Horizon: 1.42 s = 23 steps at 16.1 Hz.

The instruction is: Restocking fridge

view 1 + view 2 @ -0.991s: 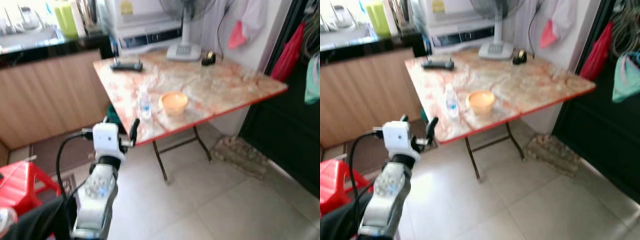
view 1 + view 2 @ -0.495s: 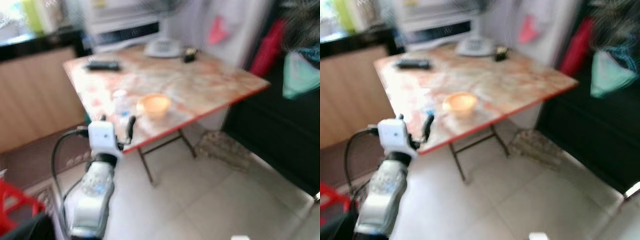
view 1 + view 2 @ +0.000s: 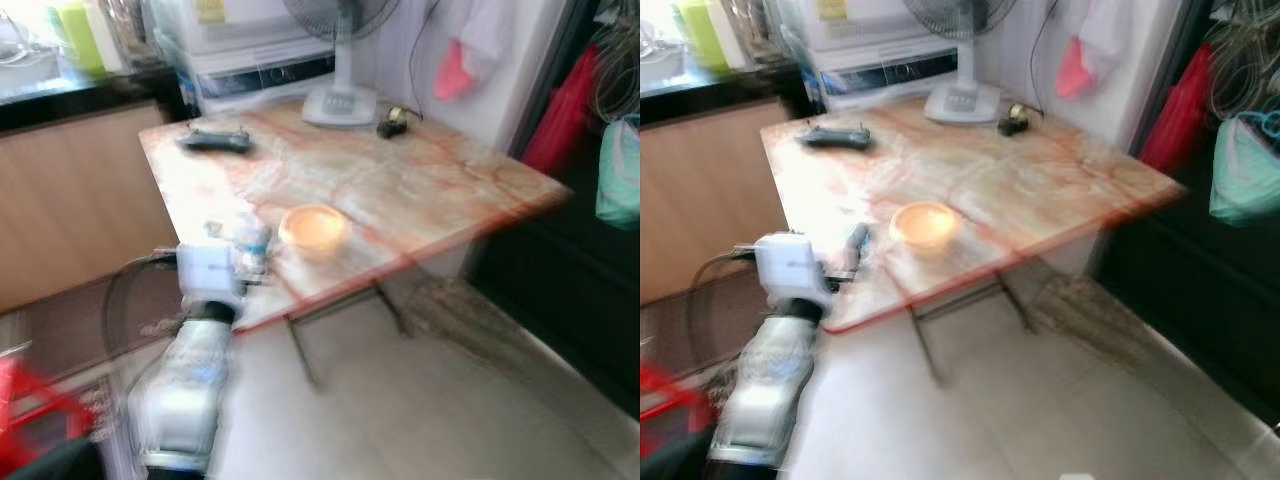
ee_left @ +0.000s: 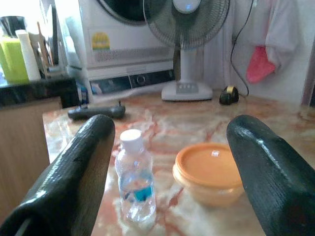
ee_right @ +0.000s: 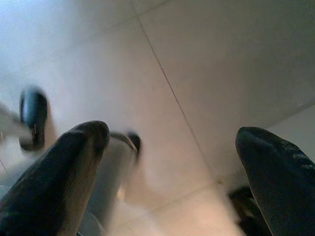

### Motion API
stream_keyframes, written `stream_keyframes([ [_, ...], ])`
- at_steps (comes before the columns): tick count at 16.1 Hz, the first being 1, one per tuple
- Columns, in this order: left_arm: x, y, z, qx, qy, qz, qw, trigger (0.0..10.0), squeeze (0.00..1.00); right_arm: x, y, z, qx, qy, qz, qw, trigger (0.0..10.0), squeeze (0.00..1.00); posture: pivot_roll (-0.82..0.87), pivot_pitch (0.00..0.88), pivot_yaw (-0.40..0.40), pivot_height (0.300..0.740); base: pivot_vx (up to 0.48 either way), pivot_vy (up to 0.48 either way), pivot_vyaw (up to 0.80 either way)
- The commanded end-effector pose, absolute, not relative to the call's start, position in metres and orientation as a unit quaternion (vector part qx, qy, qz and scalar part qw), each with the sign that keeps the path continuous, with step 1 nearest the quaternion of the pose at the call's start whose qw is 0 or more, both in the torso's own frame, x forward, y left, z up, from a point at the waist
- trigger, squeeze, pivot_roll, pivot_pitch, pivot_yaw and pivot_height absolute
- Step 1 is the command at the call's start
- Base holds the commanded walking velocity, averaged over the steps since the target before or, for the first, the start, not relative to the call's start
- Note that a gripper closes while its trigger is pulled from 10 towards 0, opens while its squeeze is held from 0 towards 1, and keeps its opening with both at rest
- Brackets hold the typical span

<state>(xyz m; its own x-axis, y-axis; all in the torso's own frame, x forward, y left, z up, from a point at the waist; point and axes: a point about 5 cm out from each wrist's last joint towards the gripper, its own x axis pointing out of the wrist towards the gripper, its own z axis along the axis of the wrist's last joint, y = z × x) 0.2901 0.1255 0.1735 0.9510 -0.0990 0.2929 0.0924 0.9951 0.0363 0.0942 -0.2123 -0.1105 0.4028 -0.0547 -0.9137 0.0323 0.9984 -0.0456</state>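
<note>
While my left gripper point(image 4: 167, 172) stands wide, the water bottle point(image 4: 135, 177) sits between its fingers, ahead.
Nudging it could topple it against the orange lidded bowl point(image 4: 211, 172) just beside; my right gripper point(image 5: 167, 167) hangs wide over floor tiles.

This is a home, in a kitchen or utility corner. A folding table point(image 3: 420, 190) with a marble-pattern top stands on a tiled floor point(image 3: 1040, 400). On its far side stand a fan point(image 4: 187, 29) and a white appliance point(image 4: 123, 44). At the far left is a dark counter point(image 3: 70, 95) with wooden front, and clothes point(image 3: 1245, 170) hang at the right.
</note>
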Motion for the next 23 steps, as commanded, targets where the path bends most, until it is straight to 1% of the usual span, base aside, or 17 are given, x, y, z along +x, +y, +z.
stream_keyframes([
  [1,0.291,0.141,0.181,0.025,-0.159,-0.024,0.987,10.0,0.0,0.114,-0.204,-0.107,-0.007,0.524,-0.013,0.852,10.0,0.0,0.1,0.0,-0.034,0.74,0.266,0.0,0.75],
  [15,0.293,0.139,0.197,0.04,-0.185,-0.027,0.982,10.0,0.0,0.116,-0.205,-0.106,0.004,0.524,-0.016,0.851,10.0,0.0,0.11,0.0,-0.033,0.74,0.281,0.0,0.0],
  [23,0.293,0.14,0.208,0.05,-0.186,-0.036,0.981,10.0,0.0,0.115,-0.203,-0.106,0.006,0.524,-0.014,0.852,10.0,0.0,0.12,0.0,-0.026,0.74,0.0,0.0,0.0],
])
